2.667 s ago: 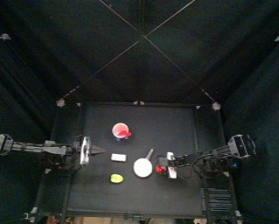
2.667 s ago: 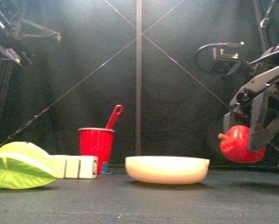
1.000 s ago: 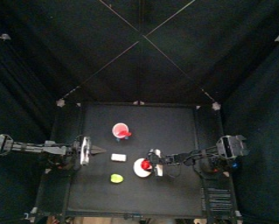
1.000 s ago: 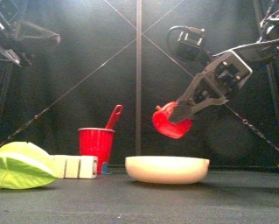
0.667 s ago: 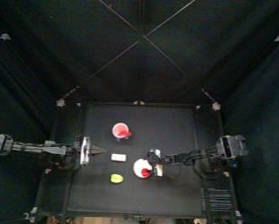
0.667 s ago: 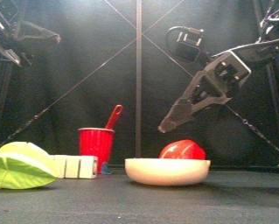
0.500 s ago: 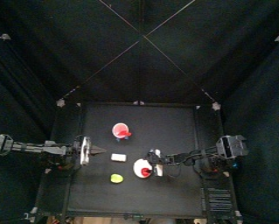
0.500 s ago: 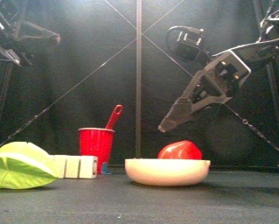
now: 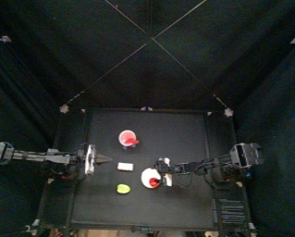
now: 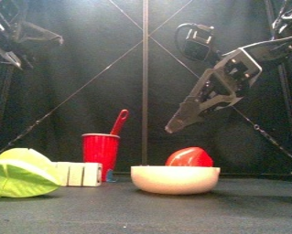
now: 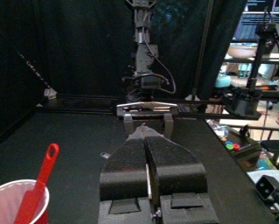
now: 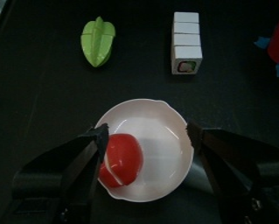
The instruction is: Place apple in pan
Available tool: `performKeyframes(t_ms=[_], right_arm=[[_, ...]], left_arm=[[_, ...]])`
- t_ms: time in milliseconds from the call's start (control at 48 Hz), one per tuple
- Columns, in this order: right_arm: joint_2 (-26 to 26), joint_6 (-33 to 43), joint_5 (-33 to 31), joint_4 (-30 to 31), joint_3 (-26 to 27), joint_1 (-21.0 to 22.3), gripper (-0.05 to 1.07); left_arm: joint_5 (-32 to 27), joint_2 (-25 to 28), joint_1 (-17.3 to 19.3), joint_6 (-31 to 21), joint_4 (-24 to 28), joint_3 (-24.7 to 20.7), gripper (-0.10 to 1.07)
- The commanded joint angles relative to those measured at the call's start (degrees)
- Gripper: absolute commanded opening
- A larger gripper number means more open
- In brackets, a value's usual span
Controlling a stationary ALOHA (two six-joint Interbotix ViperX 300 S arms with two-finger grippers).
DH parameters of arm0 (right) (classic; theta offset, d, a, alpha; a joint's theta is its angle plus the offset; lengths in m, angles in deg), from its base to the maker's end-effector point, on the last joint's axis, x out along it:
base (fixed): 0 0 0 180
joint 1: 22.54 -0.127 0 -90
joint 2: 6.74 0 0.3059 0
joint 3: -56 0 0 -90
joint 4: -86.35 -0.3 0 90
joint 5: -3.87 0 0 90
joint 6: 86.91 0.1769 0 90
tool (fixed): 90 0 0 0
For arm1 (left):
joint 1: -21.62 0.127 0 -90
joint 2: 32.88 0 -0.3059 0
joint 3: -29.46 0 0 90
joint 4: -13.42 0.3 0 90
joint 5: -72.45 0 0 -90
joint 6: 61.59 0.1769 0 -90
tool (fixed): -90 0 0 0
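Note:
The red apple (image 12: 122, 160) lies inside the white pan (image 12: 165, 118), toward one side of it. From the front, the apple (image 10: 191, 157) shows above the rim of the pan (image 10: 175, 178). My right gripper (image 12: 145, 138) hangs above the pan, open, its jaws wide apart and holding nothing. Its tip (image 10: 175, 128) is clear of the apple. From above, the right gripper (image 9: 165, 172) sits just right of the pan (image 9: 149, 174). My left gripper (image 11: 148, 133) rests shut at the table's left side (image 9: 91, 159).
A red cup with a red spoon (image 10: 101, 151) stands behind the pan to the left (image 9: 129, 140). A white rectangular block (image 12: 186, 39) and a yellow-green lump (image 12: 98, 39) lie left of the pan, near the front (image 10: 20, 174).
The right gripper carried the apple leftward over the pan and opened. The apple dropped into the pan and the gripper has lifted slightly. The left arm is unchanged.

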Motion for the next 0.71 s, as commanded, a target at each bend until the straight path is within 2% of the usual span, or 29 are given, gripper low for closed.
performKeyframes(t_ms=[0,688], right_arm=[[1.93,0.09,0.09,0.00,0.35,0.00,1.00],[2.02,0.09,-0.79,-0.18,0.79,-0.09,1.00]], left_arm=[[0.26,0.35,0.09,0.09,0.09,-0.79,-0.02],[0.35,0.35,0.09,0.00,0.00,-0.70,-0.02]])
